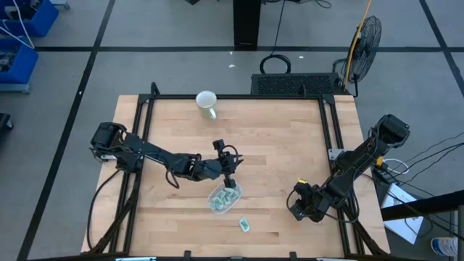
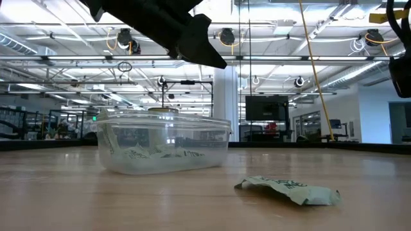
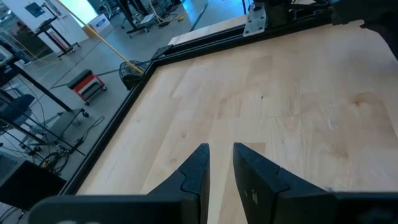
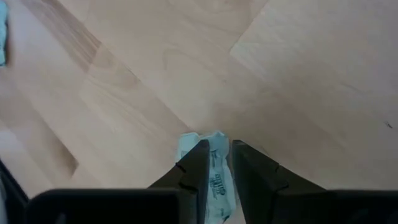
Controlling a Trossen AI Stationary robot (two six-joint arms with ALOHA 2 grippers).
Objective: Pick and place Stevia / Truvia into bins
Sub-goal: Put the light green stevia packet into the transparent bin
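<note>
The see-through bowl (image 1: 225, 198) stands near the table's middle with several pale green sachets inside (image 2: 160, 154). One sachet (image 1: 245, 225) lies flat on the table on the bowl's near right side and shows crumpled in the low view (image 2: 289, 190). My left gripper (image 1: 230, 177) hangs just above the bowl's far rim; its fingers (image 3: 221, 152) stand almost together with nothing between them. My right gripper (image 1: 297, 206) is over the table's near right part, shut on another sachet (image 4: 216, 168). My right gripper pinches a pale green and white sachet between its two fingers. One end of the sachet (image 4: 214, 143) sticks out past the fingertips. The fingers point down at the table from above. How far back the sachet reaches cannot be told.
A white mug (image 1: 206, 104) stands at the table's far edge, left of middle. Black frame rails (image 1: 330, 138) run along the table's left, right and far sides. Bare wood lies between the bowl and my right gripper.
</note>
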